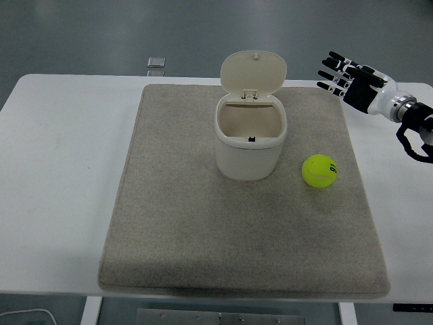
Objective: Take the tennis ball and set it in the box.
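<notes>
- Tennis ball [319, 170]: we record one, yellow-green and fuzzy, with a dark printed mark on its upper right face. As a sphere it has no long axis; the mark is all that shows which way it is turned, and it faces up and toward the right edge of the view.
- Position of the ball: it rests on the grey mat [169, 230], on the mat's right part, just right of the box and slightly nearer to us than the box's base. We see a clear gap between the two; nothing touches the ball.
- Box [250, 143]: a cream, round-cornered container standing upright near the middle of the mat toward its far side. Its hinged lid [254, 72] stands raised at the back, leaving the mouth open. We see a small dark spot at the front inner rim.
- Mat: a rectangular piece of rough fabric covering most of the white surface [61, 176].
- Right hand [352, 82]: black, with a white wrist, raised over the far right corner of the mat, well apart from the ball. Its fingers [331, 71] are spread and extended toward the left, grasping nothing.
- Small grey square object [155, 63]: lies beyond the far edge of the surface, on the floor.
</notes>
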{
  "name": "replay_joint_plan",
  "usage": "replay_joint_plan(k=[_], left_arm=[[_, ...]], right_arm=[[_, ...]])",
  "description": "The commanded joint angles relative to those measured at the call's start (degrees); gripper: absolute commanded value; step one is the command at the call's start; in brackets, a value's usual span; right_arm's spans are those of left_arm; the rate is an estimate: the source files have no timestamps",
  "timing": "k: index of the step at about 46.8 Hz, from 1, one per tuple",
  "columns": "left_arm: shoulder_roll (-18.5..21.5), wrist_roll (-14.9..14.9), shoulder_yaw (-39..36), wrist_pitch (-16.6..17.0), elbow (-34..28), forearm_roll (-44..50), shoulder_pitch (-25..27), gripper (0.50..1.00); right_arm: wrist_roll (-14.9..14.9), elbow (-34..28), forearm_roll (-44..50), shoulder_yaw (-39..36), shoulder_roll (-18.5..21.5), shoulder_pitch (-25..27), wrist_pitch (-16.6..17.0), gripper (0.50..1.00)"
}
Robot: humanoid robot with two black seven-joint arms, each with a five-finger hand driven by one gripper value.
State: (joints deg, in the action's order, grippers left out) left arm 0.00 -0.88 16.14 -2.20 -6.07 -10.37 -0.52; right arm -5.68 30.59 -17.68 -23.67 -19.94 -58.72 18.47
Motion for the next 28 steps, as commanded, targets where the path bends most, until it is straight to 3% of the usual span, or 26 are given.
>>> replay_joint_plan(k=[1, 6, 15, 23, 28], left_arm=[[0.0, 0.0, 0.0, 0.0, 0.0, 0.0, 0.0, 0.992], [0.0, 0.0, 0.0, 0.0, 0.0, 0.0, 0.1, 0.992], [0.0, 0.0, 0.0, 0.0, 0.0, 0.0, 0.0, 0.992], [0.0, 0.0, -0.1, 0.0, 0.0, 0.0, 0.0, 0.992], [0.0, 0.0, 0.0, 0.0, 0.0, 0.0, 0.0, 0.992]], right_arm=[[0.8, 0.0, 0.3, 0.0, -0.1, 0.0, -1.2, 0.905], [1.4, 0.0, 0.3, 0.0, -0.5, 0.0, -2.4, 0.905], [2.9, -0.2, -0.3, -0.2, -1.2, 0.0, -1.3, 0.905], [10.1, -0.2, -0.2, -0.4, -0.4, 0.0, -0.1, 0.907], [11.3, -0.1, 0.1, -0.3, -0.3, -0.1, 0.3, 0.907]])
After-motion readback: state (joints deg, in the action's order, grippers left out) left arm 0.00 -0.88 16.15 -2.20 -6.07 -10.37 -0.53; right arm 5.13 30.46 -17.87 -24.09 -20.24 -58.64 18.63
